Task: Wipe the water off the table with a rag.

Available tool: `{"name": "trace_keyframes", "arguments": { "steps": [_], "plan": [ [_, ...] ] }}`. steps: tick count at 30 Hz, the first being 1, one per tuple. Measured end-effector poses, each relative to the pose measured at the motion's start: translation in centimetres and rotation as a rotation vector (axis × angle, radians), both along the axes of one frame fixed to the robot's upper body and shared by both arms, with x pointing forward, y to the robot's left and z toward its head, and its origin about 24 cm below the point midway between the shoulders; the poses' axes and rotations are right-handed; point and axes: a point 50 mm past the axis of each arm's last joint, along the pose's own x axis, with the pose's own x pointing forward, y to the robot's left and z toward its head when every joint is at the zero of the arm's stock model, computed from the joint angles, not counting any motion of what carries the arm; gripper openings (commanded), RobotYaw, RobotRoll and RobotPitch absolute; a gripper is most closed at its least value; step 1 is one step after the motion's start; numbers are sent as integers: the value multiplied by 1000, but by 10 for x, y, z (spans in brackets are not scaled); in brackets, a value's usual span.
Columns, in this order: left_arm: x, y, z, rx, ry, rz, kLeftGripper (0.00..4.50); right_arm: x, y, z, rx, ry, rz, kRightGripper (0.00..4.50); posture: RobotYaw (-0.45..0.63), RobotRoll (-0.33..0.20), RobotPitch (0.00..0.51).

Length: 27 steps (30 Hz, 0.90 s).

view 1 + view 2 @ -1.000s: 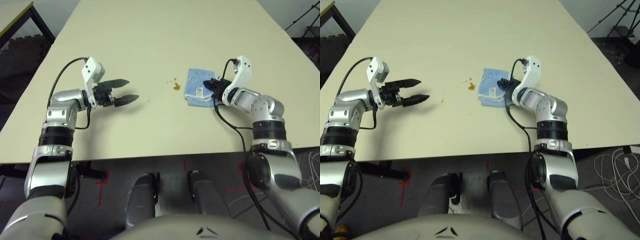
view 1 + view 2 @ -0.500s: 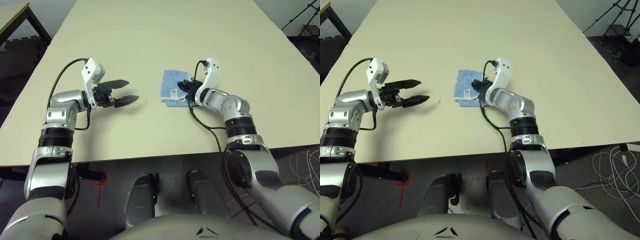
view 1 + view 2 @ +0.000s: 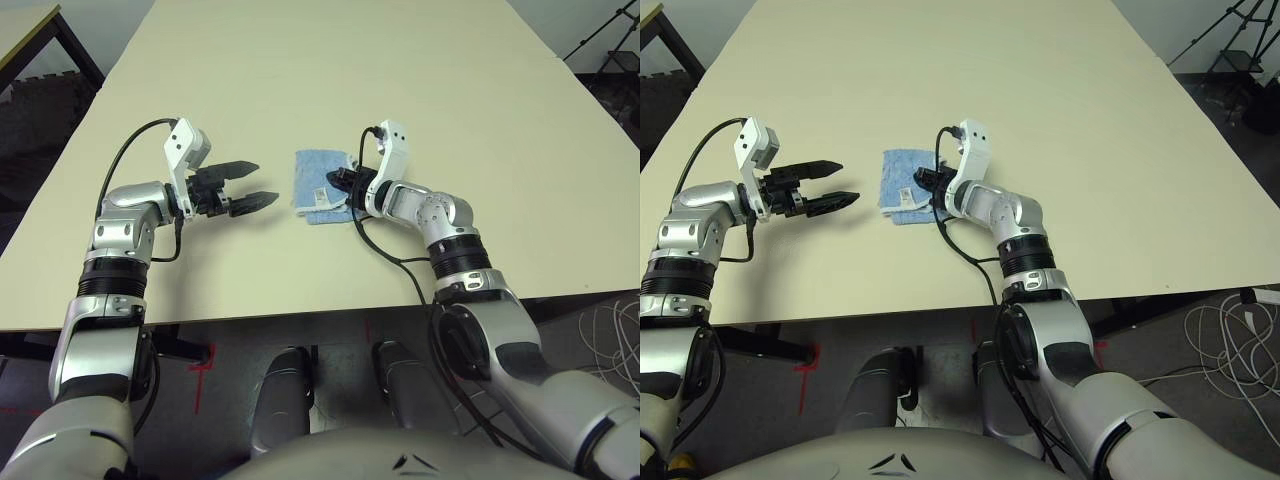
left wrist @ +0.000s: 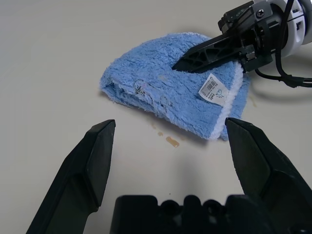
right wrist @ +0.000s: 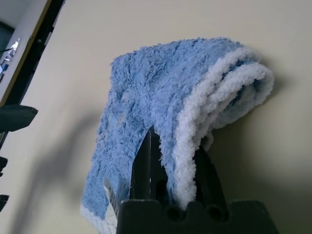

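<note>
Right gripper clamped on the rag — left gripper spread wide, empty, just beside it.

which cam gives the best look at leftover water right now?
Left wrist view: small amber drops of water lie on the table just beside the rag, between the open left gripper fingers. In the eye views the rag, clamped by the right gripper, sits there; no drops can be made out.

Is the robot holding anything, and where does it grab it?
The right gripper pinches the rag at its white-stitched edge. The left gripper is open, holding nothing.
</note>
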Motion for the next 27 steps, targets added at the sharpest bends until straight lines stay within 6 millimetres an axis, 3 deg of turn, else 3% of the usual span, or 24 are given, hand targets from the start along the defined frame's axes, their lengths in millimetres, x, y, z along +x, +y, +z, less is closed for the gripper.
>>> {"name": "trace_keyframes", "arguments": {
  "steps": [8, 16, 22, 27],
  "plan": [
    [0, -1, 0, -2, -2, 2, 4500, 17, -57, 13, -24, -45, -163, 12, -195, 0, 106],
    [3, -1, -1, -10, -2, 9, 4500, 22, -94, 21, -54, -66, -256, 12, -210, 0, 103],
    [5, -4, 2, -14, -19, 3, 4500, 20, -103, 26, -41, -63, -249, 12, -217, 0, 107],
    [7, -6, 0, -27, -14, 1, 4500, 11, -103, 51, 23, -96, -131, 12, -229, 0, 114]
  ]
}}
